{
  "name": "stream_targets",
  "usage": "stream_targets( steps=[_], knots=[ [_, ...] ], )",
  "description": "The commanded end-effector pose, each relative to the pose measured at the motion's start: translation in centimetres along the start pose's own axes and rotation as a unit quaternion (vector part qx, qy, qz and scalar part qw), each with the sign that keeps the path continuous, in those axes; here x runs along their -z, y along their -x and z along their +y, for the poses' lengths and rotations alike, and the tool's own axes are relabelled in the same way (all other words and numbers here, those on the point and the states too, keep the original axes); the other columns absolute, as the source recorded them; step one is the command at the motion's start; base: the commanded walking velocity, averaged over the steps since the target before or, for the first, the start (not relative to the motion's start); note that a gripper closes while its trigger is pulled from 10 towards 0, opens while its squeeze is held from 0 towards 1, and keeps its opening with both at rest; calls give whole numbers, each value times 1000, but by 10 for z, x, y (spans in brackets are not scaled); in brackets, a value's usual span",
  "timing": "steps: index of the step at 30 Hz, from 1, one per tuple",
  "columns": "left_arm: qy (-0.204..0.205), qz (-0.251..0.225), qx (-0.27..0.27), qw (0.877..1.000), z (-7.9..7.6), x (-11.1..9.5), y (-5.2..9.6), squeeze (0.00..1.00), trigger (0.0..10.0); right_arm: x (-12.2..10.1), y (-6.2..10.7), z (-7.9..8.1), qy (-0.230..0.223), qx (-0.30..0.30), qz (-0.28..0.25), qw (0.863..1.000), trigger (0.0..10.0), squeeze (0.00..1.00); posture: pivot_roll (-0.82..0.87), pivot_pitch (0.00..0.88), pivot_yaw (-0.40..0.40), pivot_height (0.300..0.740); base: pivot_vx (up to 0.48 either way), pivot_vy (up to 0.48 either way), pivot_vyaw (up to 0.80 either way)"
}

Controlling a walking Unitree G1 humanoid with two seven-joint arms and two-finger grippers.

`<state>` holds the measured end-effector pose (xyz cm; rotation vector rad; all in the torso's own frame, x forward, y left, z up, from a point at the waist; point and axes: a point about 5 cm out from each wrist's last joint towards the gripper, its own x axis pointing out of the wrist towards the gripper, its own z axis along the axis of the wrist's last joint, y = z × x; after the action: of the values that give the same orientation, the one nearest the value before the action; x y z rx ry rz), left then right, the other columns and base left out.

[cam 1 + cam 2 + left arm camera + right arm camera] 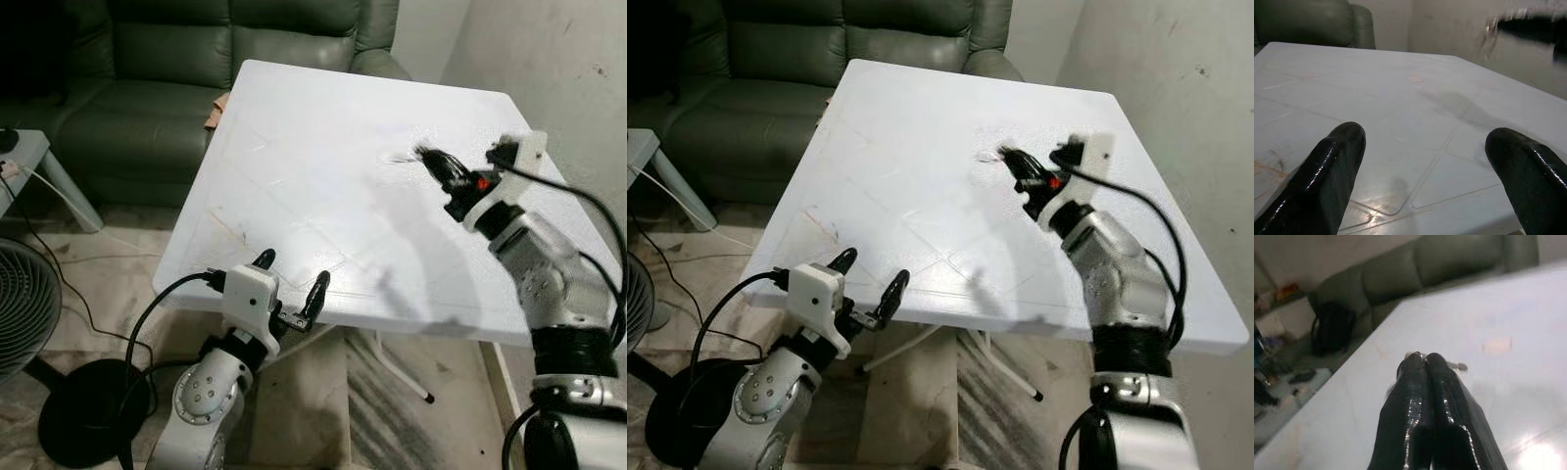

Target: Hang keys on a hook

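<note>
My right gripper (424,153) hovers over the far right part of the white table (294,166), fingers pressed together. A small blurred bunch of metal keys (398,158) sticks out from its tips. In the right wrist view the shut fingertips (1421,360) pinch bits of metal, the keys (1461,366), well above the tabletop. My left gripper (291,277) is open at the table's near edge, its two black fingers (1332,166) spread wide with nothing between them.
A dark green sofa (147,59) stands behind the table. To the left are a grey side table (29,157), a floor fan (20,304) and black cables on the tiled floor. A pale wall (549,59) runs close along the right side.
</note>
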<state>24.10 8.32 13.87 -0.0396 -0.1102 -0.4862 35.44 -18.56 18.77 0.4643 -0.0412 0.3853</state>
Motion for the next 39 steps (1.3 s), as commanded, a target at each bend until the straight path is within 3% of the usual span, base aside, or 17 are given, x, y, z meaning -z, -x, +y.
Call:
stream_targets(
  steps=[1, 6, 10, 12, 13, 17, 21, 22, 28, 31, 39],
  knots=[
    [3, 2, 6, 1000, -2, 0, -2, 0, 10000, -13, 3, 9, 9, -8, -16, 1000, 10000, 0, 35, 105, -70, 740, 0, 0, 0],
    [8, -2, -5, 1000, 4, -3, -6, 0, 10000, -16, 4, 11, -4, 15, -46, 999, 10000, 0, 36, 107, -69, 740, 0, 0, 0],
    [26, -12, -45, 999, 21, -9, -11, 0, 10000, -22, 6, 15, 22, 30, -80, 996, 10000, 0, 38, 105, -68, 740, 0, 0, 0],
    [38, -18, -71, 997, 34, -14, -14, 0, 10000, -26, 8, 17, 55, 46, -106, 992, 10000, 0, 37, 105, -68, 740, 0, 0, 0],
    [37, -24, -93, 995, 45, -19, -16, 0, 10000, -31, 12, 21, 95, 53, -141, 984, 10000, 0, 36, 102, -66, 740, 0, 0, 0],
    [47, -40, -150, 987, 75, -31, -16, 0, 10000, -32, 22, 28, 151, 65, -175, 971, 10000, 0, 35, 88, -60, 740, 0, 0, 0],
    [42, -34, -175, 983, 90, -30, -11, 0, 10000, -22, 31, 28, 171, 70, -169, 968, 10000, 0, 33, 76, -52, 740, 0, 0, 0],
    [50, -28, -186, 981, 96, -27, -9, 0, 10000, -11, 37, 25, 159, 81, -161, 971, 10000, 0, 30, 63, -43, 740, 0, 0, 0],
    [48, -20, -207, 977, 104, -17, -5, 0, 10000, 29, 54, 20, 147, 118, -111, 976, 10000, 0, 26, 31, -26, 740, 0, 0, 0],
    [30, -18, -210, 977, 106, -12, -7, 0, 10000, 49, 61, 13, 171, 151, -81, 970, 10000, 0, 26, 7, -18, 740, 0, 0, 0],
    [63, -3, -209, 976, 113, 3, -11, 0, 10000, 67, 63, 10, 182, 158, -54, 969, 10000, 0, 14, 0, -7, 740, 0, 0, 0]
  ],
)
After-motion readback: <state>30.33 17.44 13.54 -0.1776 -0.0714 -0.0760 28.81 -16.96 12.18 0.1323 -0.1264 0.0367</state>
